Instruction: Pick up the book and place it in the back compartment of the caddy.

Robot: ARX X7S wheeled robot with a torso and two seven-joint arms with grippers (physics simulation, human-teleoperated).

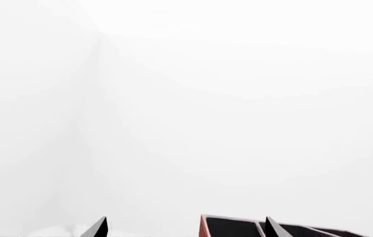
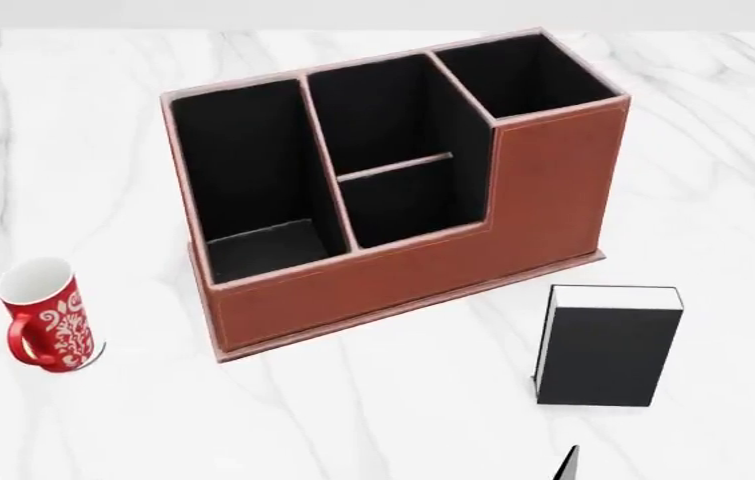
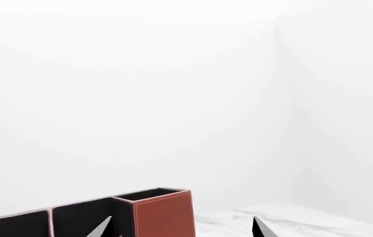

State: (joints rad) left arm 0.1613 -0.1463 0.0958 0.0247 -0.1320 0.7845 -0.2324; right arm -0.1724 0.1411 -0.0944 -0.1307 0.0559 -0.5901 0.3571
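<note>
Both grippers hung open and empty near the table's (image 2: 697, 130) front edge, the book (image 2: 609, 345) standing untouched just before the caddy's (image 2: 417, 270) right end, so reaching to grasp it seemingly came next.

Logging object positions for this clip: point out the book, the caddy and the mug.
book (image 2: 608, 355), head view, black front cover.
caddy (image 2: 551, 190), head view, tall brown outer wall.
mug (image 2: 54, 325), head view, red patterned side.

no readable text anywhere — mug (image 2: 46, 318) bears only a floral pattern, no lettering
</note>
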